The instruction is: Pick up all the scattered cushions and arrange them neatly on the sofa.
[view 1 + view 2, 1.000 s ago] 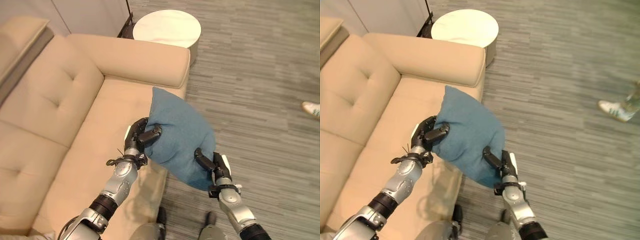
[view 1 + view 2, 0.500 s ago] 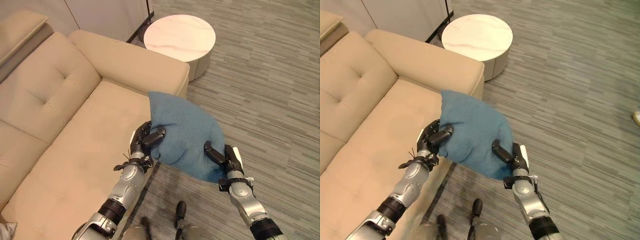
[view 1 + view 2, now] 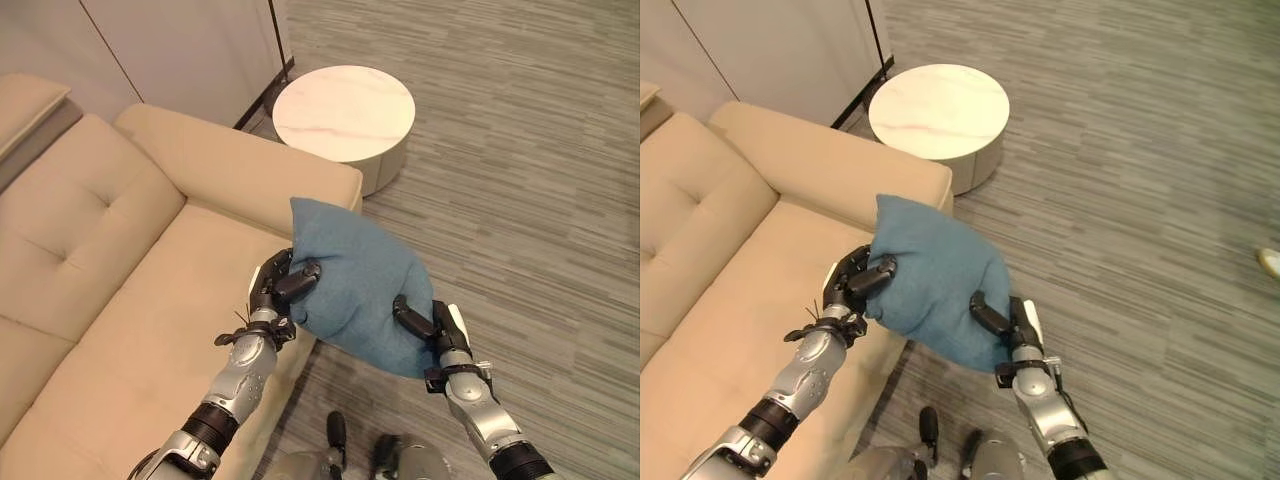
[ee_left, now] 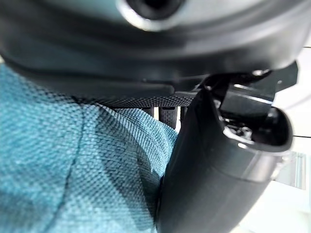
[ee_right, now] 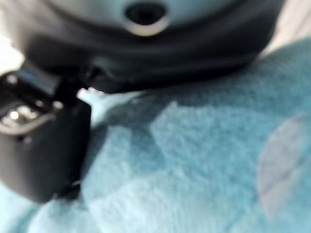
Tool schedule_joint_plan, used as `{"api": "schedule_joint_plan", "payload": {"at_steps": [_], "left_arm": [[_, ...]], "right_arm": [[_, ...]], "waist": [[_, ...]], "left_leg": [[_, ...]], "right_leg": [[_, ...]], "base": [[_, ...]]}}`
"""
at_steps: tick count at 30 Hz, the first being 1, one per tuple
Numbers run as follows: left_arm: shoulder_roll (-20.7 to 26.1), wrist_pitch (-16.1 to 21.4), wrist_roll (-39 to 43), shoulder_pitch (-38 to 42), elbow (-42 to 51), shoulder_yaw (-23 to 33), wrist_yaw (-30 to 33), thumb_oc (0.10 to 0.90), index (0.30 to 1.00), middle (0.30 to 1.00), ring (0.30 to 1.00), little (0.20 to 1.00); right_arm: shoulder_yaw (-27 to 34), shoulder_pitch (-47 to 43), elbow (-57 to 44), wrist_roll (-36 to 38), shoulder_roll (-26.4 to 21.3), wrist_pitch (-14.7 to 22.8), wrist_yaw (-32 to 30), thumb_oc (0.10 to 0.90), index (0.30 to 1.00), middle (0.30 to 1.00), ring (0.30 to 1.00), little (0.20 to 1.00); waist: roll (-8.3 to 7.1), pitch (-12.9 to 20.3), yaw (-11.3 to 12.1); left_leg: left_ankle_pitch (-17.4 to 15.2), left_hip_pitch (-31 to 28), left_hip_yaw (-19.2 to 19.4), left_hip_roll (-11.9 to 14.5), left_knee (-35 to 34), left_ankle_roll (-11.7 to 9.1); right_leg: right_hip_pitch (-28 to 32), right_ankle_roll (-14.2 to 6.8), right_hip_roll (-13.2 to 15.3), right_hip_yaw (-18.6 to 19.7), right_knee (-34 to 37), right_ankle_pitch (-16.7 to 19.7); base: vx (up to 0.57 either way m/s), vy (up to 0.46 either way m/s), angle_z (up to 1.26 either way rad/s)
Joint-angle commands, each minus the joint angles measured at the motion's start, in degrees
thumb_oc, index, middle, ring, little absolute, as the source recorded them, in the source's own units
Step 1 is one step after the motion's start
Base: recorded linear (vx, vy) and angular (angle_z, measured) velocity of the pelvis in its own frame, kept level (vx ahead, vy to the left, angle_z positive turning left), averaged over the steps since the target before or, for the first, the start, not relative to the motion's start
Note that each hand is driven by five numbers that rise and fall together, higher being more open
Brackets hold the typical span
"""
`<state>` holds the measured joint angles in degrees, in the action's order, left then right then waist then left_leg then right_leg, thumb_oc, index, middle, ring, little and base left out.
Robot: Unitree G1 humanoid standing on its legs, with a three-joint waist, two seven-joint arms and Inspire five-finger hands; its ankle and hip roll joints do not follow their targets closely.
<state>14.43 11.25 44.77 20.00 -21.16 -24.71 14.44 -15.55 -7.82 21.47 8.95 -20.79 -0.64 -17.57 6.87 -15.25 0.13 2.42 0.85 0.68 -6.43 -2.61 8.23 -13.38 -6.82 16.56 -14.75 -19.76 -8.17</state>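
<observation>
- The beige sofa [image 3: 120, 300] lies left, a round side table [image 3: 345, 110] beyond its far arm.
- The blue cushion [image 3: 360, 285] hangs over the sofa's near-right edge; it looks soft, light, probably squashy.
- The left robot hand [image 3: 280, 285] and right robot hand [image 3: 425, 320] pinch opposite edges, sensible holds.

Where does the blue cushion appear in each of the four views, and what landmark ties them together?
Left eye view: blue cushion at centre, held between the left hand and right hand, over the beige sofa's front edge.
Right eye view: centre, slightly left.
Left wrist view: teal weave fills the lower left.
Right wrist view: teal fabric across the lower right.
Shared landmark: the round white side table beyond the sofa arm, in both eye views.
</observation>
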Motion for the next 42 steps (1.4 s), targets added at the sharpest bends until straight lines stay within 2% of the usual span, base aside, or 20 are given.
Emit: {"api": "schedule_joint_plan", "payload": {"at_steps": [1,2,3,6,8,11,12,13,15,16,18,25,27,28,29,32,33,36,39,42], "left_arm": [[-7.7,5.1,-4.8,7.4,6.9,-7.8,-7.7,0.4,0.3,0.3,0.3,0.3],[-7.5,5.5,-5.9,7.3,6.5,-8.1,-7.1,0.4,0.3,0.3,0.3,0.3],[-7.7,5.7,-5.9,7.0,6.7,-8.4,-7.3,0.4,0.3,0.3,0.3,0.3],[-7.4,5.5,-6.1,7.4,5.5,-8.0,-7.0,0.4,0.3,0.3,0.3,0.3],[-6.8,5.9,-6.6,8.4,5.5,-6.8,-5.7,0.4,0.3,0.3,0.3,0.3],[-6.3,6.2,-6.6,9.4,5.8,-4.6,-4.0,0.4,0.3,0.3,0.3,0.3],[-6.3,6.2,-6.2,10.2,5.8,-3.9,-3.0,0.4,0.3,0.3,0.3,0.3],[-6.3,6.2,-6.2,10.2,5.8,-3.9,-3.0,0.4,0.3,0.3,0.3,0.3],[-7.0,6.2,-4.6,10.5,4.8,-2.0,-2.2,0.4,0.3,0.3,0.3,0.3],[-7.0,6.2,-4.5,10.5,4.8,-2.0,-2.2,0.4,0.3,0.3,0.3,0.3],[-7.0,5.7,-3.8,9.5,4.7,-1.1,-2.2,0.4,0.3,0.3,0.3,0.3],[-5.1,3.3,-5.2,6.6,4.1,-0.3,-3.4,0.4,0.3,0.3,0.3,0.3],[-4.7,3.1,-5.4,6.3,4.2,-0.4,-3.9,0.4,0.3,0.3,0.3,0.3],[-4.7,3.1,-5.4,6.4,4.2,-0.4,-3.9,0.4,0.3,0.3,0.3,0.3],[-5.0,3.3,-5.3,7.5,3.9,-1.1,-3.4,0.4,0.3,0.3,0.3,0.3],[-5.4,3.6,-4.6,8.9,4.1,-2.1,-3.6,0.4,0.3,0.3,0.3,0.3],[-5.2,3.6,-4.8,11.0,3.9,-2.0,-3.7,0.4,0.3,0.3,0.3,0.3],[-4.4,4.0,-5.6,15.2,1.6,-1.9,-3.3,0.4,0.3,0.3,0.3,0.3],[-3.8,3.7,-6.8,21.3,-2.9,-3.0,-2.8,0.4,0.3,0.3,0.3,0.3],[-4.3,3.3,-8.8,25.5,-5.1,-3.1,-1.7,0.4,0.3,0.3,0.3,0.3]], "right_arm": [[-3.3,-10.4,-11.8,-2.1,7.0,10.0,4.7,0.4,0.3,0.3,0.3,0.3],[-2.6,-9.4,-11.8,-2.3,6.3,10.0,4.5,0.4,0.3,0.3,0.3,0.3],[-2.4,-9.1,-11.8,-2.3,6.1,10.0,4.4,0.4,0.3,0.3,0.3,0.3],[-1.6,-9.1,-11.5,-1.6,5.8,9.7,4.6,0.4,0.3,0.3,0.3,0.3],[-1.7,-9.9,-11.3,-1.4,5.0,10.1,4.2,0.4,0.3,0.3,0.3,0.3],[-1.1,-11.7,-11.6,-1.4,2.9,10.9,3.1,0.4,0.3,0.3,0.3,0.3],[-0.3,-13.4,-11.6,-1.1,2.2,10.9,1.9,0.4,0.3,0.3,0.3,0.3],[-0.3,-13.4,-11.5,-1.1,2.2,10.9,1.9,0.4,0.3,0.3,0.3,0.3],[0.2,-16.6,-10.2,-1.5,1.0,10.7,0.2,0.4,0.3,0.3,0.3,0.3],[0.1,-16.6,-10.2,-1.5,1.0,10.7,0.2,0.4,0.3,0.3,0.3,0.3],[1.0,-17.0,-10.4,-1.9,0.6,10.3,-0.2,0.4,0.3,0.3,0.3,0.3],[0.5,-19.3,-9.2,-3.9,1.5,9.3,1.0,0.4,0.3,0.3,0.3,0.3],[1.1,-20.1,-10.3,-4.7,1.6,8.5,1.6,0.4,0.3,0.3,0.3,0.3],[1.1,-20.1,-10.3,-4.7,1.6,8.5,1.6,0.4,0.3,0.3,0.3,0.3],[2.4,-20.1,-11.8,-0.9,2.9,9.3,1.4,0.4,0.3,0.3,0.3,0.3],[3.0,-20.4,-13.0,1.2,3.2,9.8,1.7,0.4,0.3,0.3,0.3,0.3],[2.8,-22.1,-12.6,1.6,2.7,10.0,1.8,0.4,0.3,0.3,0.3,0.3],[1.8,-25.6,-10.1,0.4,1.0,9.6,1.1,0.4,0.3,0.3,0.3,0.3],[0.0,-29.6,-5.5,0.0,-2.4,8.5,0.7,0.4,0.3,0.3,0.3,0.3],[-1.9,-34.1,-2.3,-1.7,-4.6,7.4,1.1,0.4,0.3,0.3,0.3,0.3]], "waist": [[-0.62,8.7,0.4],[-1.44,8.7,-1.3],[-1.92,8.6,-1.5],[-3.35,9.2,-1.7],[-4.05,9.8,-1.2],[-4.45,10.2,-0.7],[-4.82,9.9,-0.6],[-4.87,10.0,-0.8],[-5.62,9.7,-0.7],[-5.6,9.7,-0.8],[-5.14,10.5,-0.7],[-6.27,12.3,2.3],[-6.54,12.2,2.9],[-6.6,12.3,2.9],[-5.95,11.9,2.3],[-5.97,12.1,1.4],[-6.24,12.2,0.8],[-6.53,11.3,0.0],[-8.2,11.0,-0.3],[-8.73,11.8,-0.6]], "left_leg": [[-5.7,-4.1,2.3,3.2,-0.9,-7.7],[-7.6,-5.7,-0.6,4.0,-0.2,-8.6],[-8.3,-6.5,-1.7,4.3,0.3,-9.1],[-9.7,-6.7,-4.4,5.0,1.5,-10.1],[-9.3,-6.2,-6.1,7.6,2.7,-11.9],[-7.2,-4.0,-8.4,10.2,3.3,-14.0],[-4.8,-1.8,-5.6,11.6,3.6,-14.7],[-4.7,-1.6,-5.7,11.5,3.6,-14.7],[-2.0,0.1,5.3,15.5,2.9,-14.7],[-1.9,0.0,5.3,15.5,2.8,-14.7],[0.1,-0.7,9.2,17.4,0.0,-15.5],[-2.2,-2.6,7.0,12.6,-1.8,-13.1],[-3.1,-3.4,6.0,9.5,-2.2,-11.2],[-3.0,-3.2,6.0,9.4,-2.3,-11.1],[-3.8,-4.1,4.6,8.3,-2.3,-10.0],[-4.9,-5.2,2.8,7.7,-2.4,-9.4],[-5.4,-5.5,1.5,7.4,-2.4,-9.5],[-5.9,-6.9,-1.2,7.5,-2.3,-9.8],[-7.3,-7.4,-4.5,7.0,-1.3,-10.2],[-7.1,-7.8,-6.0,7.5,-1.8,-10.7]], "right_leg": [[7.4,-5.2,-1.0,6.4,12.4,10.4],[5.8,-6.5,-0.4,14.1,16.2,13.6],[5.4,-7.5,-0.6,15.2,16.4,15.0],[7.8,-7.7,-1.5,14.4,18.9,13.4],[8.3,-6.7,-3.8,13.3,17.9,11.7],[11.2,-4.3,-6.2,7.6,18.9,9.0],[13.1,-3.5,-6.0,3.5,19.1,7.9],[12.9,-3.5,-5.9,3.4,19.2,8.0],[15.1,-3.3,-4.8,-3.3,19.4,7.4],[15.2,-3.3,-4.8,-3.3,19.5,7.4],[16.4,-3.7,-4.8,-6.7,19.9,7.4],[18.4,-6.4,-0.1,-8.2,18.0,10.2],[16.6,-8.2,4.8,-7.2,9.4,17.5],[16.4,-8.2,4.9,-7.1,9.5,17.7],[14.8,-7.6,5.6,-4.6,3.5,18.2],[12.8,-6.0,3.3,-0.2,3.4,16.3],[11.6,-4.8,0.0,2.3,11.1,13.6],[8.2,-5.7,-3.3,6.7,18.6,14.5],[9.5,-6.2,-3.7,7.2,21.3,14.3],[9.9,-6.3,-4.3,7.4,20.8,15.2]], "base": [[0.39,-0.442,0.55],[0.35,-0.422,0.66],[0.38,-0.476,0.9],[0.14,-0.243,0.95],[0.16,-0.4,0.67],[0.08,-0.295,0.43],[0.02,-0.146,1.31],[-0.01,-0.077,1.87],[-0.03,-0.01,1.69],[-0.01,0.032,1.01],[0.05,0.112,0.74],[0.08,0.258,0.35],[0.06,0.388,0.21],[0.06,0.329,0.45],[0.09,0.28,0.69],[0.12,0.148,0.75],[0.21,0.043,0.53],[0.19,-0.035,0.52],[0.14,-0.069,0.93],[0.14,-0.115,0.95]]}}
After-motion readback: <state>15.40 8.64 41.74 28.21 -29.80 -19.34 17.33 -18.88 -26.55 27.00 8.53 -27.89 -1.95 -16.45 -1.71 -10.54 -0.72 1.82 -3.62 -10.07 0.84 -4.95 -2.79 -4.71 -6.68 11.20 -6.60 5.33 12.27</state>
